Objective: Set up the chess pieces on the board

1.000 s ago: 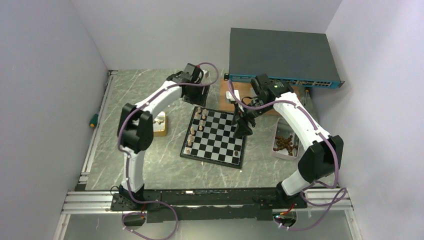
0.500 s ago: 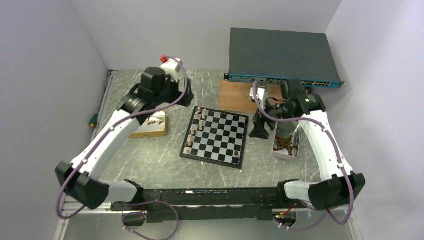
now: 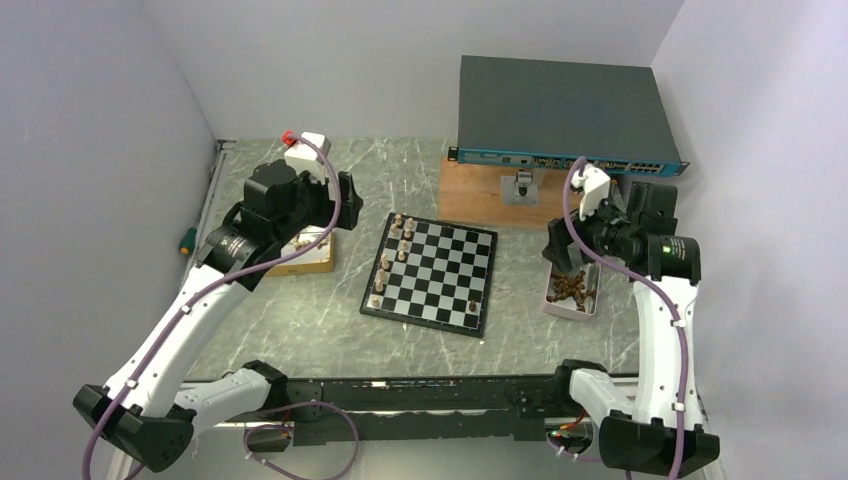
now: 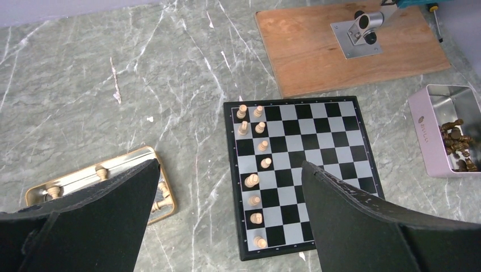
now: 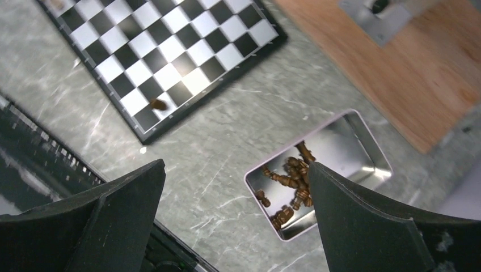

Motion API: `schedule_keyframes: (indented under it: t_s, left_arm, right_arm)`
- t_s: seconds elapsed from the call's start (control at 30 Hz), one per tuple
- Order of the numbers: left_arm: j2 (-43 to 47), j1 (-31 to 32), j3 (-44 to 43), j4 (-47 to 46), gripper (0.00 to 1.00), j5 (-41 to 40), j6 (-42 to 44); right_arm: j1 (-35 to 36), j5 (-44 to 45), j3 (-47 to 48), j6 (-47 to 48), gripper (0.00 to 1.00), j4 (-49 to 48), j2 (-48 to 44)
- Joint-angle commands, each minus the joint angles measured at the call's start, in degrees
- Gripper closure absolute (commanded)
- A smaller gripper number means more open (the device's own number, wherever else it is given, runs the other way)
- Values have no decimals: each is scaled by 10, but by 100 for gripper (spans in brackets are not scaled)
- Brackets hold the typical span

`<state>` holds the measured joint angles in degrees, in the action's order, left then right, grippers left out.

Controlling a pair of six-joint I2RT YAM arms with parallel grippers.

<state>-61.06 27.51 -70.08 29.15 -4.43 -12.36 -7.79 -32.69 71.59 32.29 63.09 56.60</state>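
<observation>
The board [image 3: 440, 262] lies mid-table. Several light tan chess pieces [image 3: 392, 255] stand in its two left columns, and one dark piece [image 3: 473, 304] stands at its near right corner. My left gripper [image 3: 335, 212] hangs open and empty above the gold tin [image 3: 312, 266], which holds more light pieces [image 4: 101, 171]. My right gripper [image 3: 572, 250] hangs open and empty over the pink tin [image 3: 566, 309] of dark pieces [image 5: 289, 187]. The left wrist view shows the board [image 4: 317, 141] between its spread fingers [image 4: 85, 221]. The right wrist view shows the board [image 5: 170, 51] and its dark piece [image 5: 158, 104].
A brown wooden plank [image 3: 470, 195] carrying a metal bracket [image 3: 520, 188] lies behind the board, in front of a dark network switch [image 3: 565, 110]. A green-handled tool [image 3: 187, 240] rests by the left rail. The arm-base rail [image 3: 400, 392] runs along the near edge.
Both arms have drawn back from the board, the left to above the gold tin, the right to above the pink tin. Both pairs of jaws have spread wider.
</observation>
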Motion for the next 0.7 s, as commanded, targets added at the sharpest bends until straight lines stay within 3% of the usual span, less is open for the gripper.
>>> schedule_keyframes:
  t_s: [0.0,0.4,0.67]
  left_arm:
    - [29,-3,10,-13,0,-12,-5]
    - [79,-4,36,20,0,-1,-24]
    - [110,-6,42,55,0,-2,-43]
  right_arm:
    - [-30,55,-4,-118,0,-72,-4]
    - [-88,-7,-1,-153,0,-77,-1]
    - [-92,-9,-32,-221,0,-144,-37]
